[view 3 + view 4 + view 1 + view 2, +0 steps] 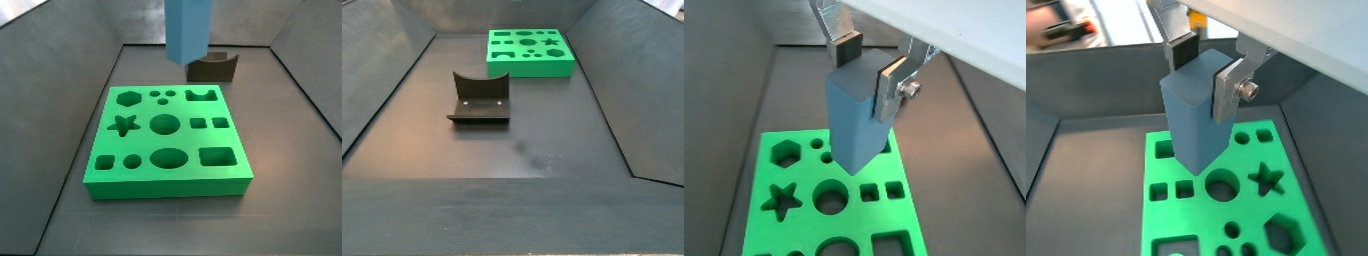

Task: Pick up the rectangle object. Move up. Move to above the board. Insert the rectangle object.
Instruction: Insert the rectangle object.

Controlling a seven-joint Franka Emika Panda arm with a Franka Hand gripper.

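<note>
Presently, the gripper [869,66] is clamped on the rectangle object [855,115] with its 2 fingers, holding it in the air over the board [771,228], so pickup and lift appear complete, with alignment and insertion outstanding.

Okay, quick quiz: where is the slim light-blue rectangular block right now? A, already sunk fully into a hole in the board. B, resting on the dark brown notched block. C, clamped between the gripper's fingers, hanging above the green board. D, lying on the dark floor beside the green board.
C: both wrist views show the slim light-blue rectangular block held in the gripper, its lower end hanging over the bright green board.
</note>
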